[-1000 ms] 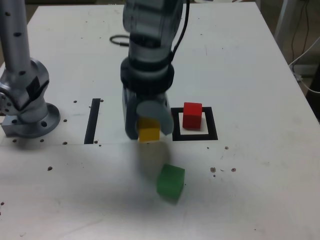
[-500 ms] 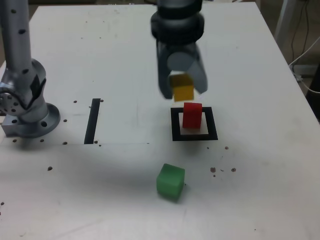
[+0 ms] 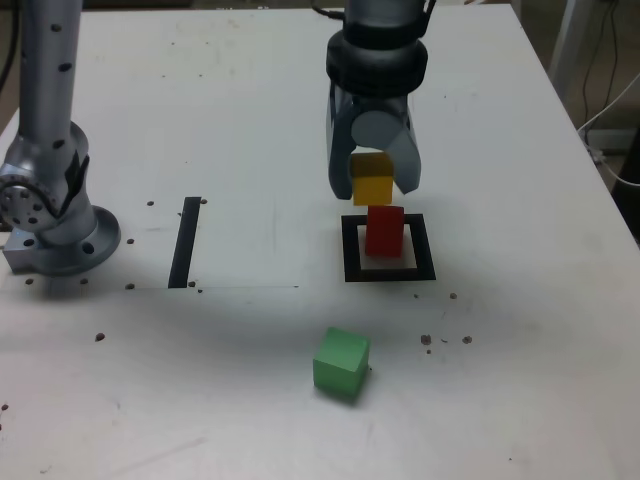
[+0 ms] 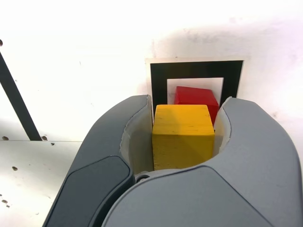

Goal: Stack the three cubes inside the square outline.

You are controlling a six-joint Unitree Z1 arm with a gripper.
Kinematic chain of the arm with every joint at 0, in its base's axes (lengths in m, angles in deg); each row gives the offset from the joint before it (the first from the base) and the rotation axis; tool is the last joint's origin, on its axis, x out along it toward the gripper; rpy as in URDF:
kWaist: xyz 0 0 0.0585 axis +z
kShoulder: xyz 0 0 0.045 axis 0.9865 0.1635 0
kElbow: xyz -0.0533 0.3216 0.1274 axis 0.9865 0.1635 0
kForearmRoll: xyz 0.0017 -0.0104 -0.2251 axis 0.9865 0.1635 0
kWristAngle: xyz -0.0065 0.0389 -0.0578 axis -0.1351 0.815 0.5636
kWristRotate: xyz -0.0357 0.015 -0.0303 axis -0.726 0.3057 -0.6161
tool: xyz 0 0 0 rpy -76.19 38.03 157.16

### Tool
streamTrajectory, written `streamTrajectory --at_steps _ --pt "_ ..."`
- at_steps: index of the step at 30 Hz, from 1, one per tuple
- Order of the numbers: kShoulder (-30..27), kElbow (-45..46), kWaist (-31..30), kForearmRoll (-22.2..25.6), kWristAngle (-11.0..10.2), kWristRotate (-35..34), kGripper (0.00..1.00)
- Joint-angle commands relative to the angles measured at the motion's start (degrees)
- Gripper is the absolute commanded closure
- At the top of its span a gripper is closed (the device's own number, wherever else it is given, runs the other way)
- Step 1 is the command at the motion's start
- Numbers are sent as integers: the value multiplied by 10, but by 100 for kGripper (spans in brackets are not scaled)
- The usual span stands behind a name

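White table (image 3: 200, 100) here, matte and a bit scuffed, with dark specks scattered along the near half and a faint seam line running across it. Past the far right corner in the exterior view there's a slice of room: pale cables and something like a white frame leg, too blurred to say more. A black cable (image 3: 325, 12) curls on the far side of the table behind the arm. At the exterior view's left stands the grey arm base (image 3: 50, 215), bolted down on a round foot.

Count the cubes: three. One red cube (image 3: 384, 230) sits inside the square outline (image 3: 350, 250), on its pale centre. One green cube (image 3: 341, 363) lies alone on the near table, well apart from the outline and turned at a slight angle. One yellow cube (image 3: 372, 186) is up in the air, clamped in the gripper (image 3: 372, 178), the jaws pressed against two opposite faces. From the wrist view the yellow cube (image 4: 182, 136) hangs over the outline (image 4: 158, 78) with the red cube (image 4: 196, 98) peeking out just beyond it; the two look close but apart.

One outline, and one thin black strip (image 3: 185, 241) off to its left in the exterior view.
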Motion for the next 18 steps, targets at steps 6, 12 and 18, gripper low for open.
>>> streamTrajectory --at_steps 6,12,18 --pt "5 -12 -13 8 8 2 88" --pt "10 -11 -21 2 11 2 88" --pt "14 -10 -24 2 10 -4 88"
